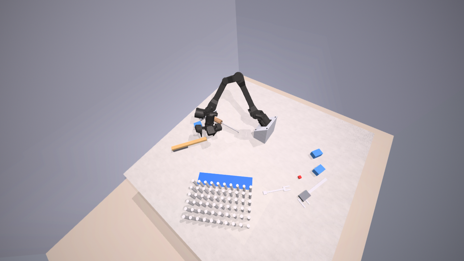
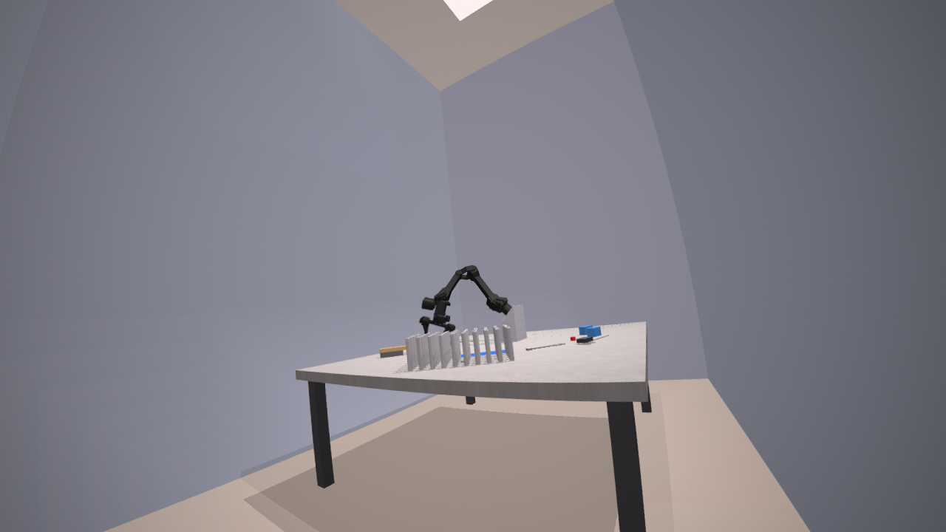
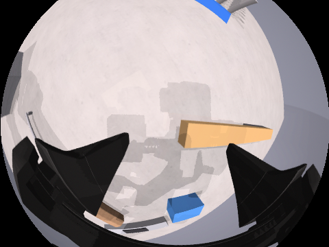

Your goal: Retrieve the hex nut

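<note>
My gripper (image 1: 207, 135) (image 2: 437, 329) (image 3: 179, 144) is open and empty, above the table near the orange bar's near end. The wooden-handled tool (image 1: 218, 120) (image 3: 111, 215) lies behind it, with a thin metal rod (image 1: 229, 127) pointing toward the arm's base. The handle is partly hidden by the arm and a finger. The blue taped strip (image 1: 223, 179) (image 2: 485, 353) (image 3: 216, 10) lies in front of the standing spacers (image 1: 248, 226) (image 2: 454, 349). The spacers stand upright in several rows. I cannot clearly make out the nut among them.
The orange bar (image 1: 189, 143) (image 2: 391, 348) (image 3: 223, 134) lies beside the gripper. A blue block (image 1: 197, 124) (image 3: 185, 207) is behind it. On the right are two blue blocks (image 1: 316, 153) (image 1: 318, 170), a red cube (image 1: 299, 177), a white fork-shaped tool (image 1: 275, 190) and a grey-headed item (image 1: 304, 195).
</note>
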`<state>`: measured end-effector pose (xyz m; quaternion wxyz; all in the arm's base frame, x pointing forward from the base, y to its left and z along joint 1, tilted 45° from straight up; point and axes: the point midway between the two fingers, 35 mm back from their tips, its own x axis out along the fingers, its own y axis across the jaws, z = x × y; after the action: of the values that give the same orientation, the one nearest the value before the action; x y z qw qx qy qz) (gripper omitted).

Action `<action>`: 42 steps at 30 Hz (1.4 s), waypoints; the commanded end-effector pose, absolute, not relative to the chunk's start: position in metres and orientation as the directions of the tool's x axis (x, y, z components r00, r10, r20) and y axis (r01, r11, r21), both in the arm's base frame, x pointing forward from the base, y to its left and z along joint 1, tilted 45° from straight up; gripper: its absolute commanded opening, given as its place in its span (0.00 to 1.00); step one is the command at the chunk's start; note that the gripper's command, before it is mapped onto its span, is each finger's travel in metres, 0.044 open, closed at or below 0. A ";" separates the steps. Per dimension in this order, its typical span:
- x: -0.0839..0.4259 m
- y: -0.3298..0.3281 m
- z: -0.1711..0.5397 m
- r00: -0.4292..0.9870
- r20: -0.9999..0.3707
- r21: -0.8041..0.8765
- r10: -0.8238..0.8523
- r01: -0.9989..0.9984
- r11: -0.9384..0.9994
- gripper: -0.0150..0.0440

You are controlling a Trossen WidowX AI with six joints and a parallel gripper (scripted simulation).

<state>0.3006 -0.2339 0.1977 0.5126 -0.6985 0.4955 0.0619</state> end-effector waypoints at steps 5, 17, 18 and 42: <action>0.202 -0.271 0.235 0.259 -0.658 -0.262 -0.707 -0.959 -0.108 1.00; 0.145 -0.273 0.249 0.104 -0.696 0.005 -0.711 -0.989 -0.150 1.00; 0.145 -0.273 0.249 0.104 -0.696 0.005 -0.711 -0.989 -0.150 1.00; 0.143 -0.281 0.257 0.104 -0.695 0.005 -0.712 -0.989 -0.150 0.73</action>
<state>0.1425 -0.2810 0.2581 0.2420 -0.7017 0.6078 0.2821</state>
